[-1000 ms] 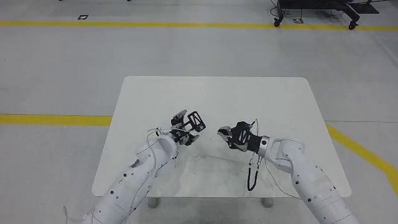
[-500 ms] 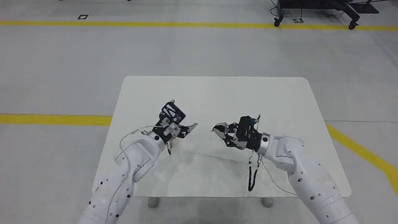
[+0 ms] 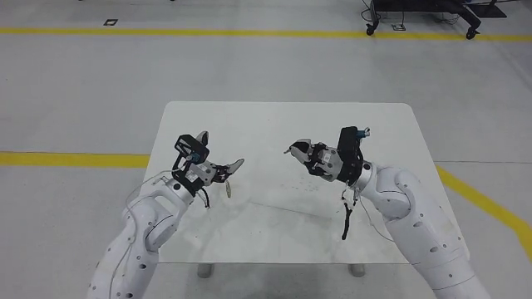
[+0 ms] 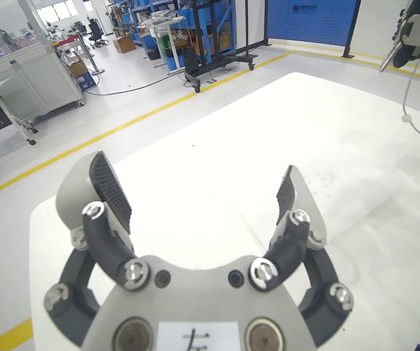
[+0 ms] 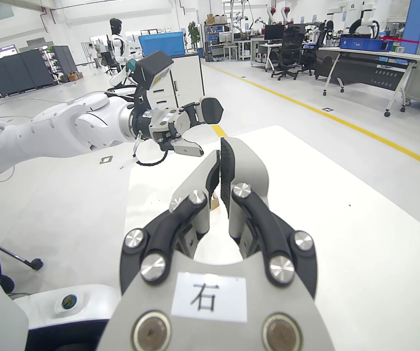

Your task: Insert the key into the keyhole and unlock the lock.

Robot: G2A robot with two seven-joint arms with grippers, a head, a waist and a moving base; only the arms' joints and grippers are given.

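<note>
My right gripper (image 3: 293, 149) hovers over the middle of the white table (image 3: 374, 124), shut on a silver key (image 4: 388, 60). The key's blade points left and sticks out past the black pads. In the right wrist view the fingers (image 5: 228, 162) are pressed together and hide the key. My left gripper (image 3: 226, 169) hangs open and empty above the table's left part, facing the table's far side. A small brass-coloured object (image 3: 227, 188), apparently the lock (image 5: 214, 202), lies on the table just below the left gripper (image 5: 204, 131).
A black cable (image 3: 345, 216) hangs off my right forearm over the table's near side. The left gripper is close to the table's left edge (image 3: 158, 166). Around the table there is bare floor with yellow lines.
My left arm has swung left and its wrist has turned, so the gripper now sits nearer the left edge. My right gripper has lifted the key higher above the table.
</note>
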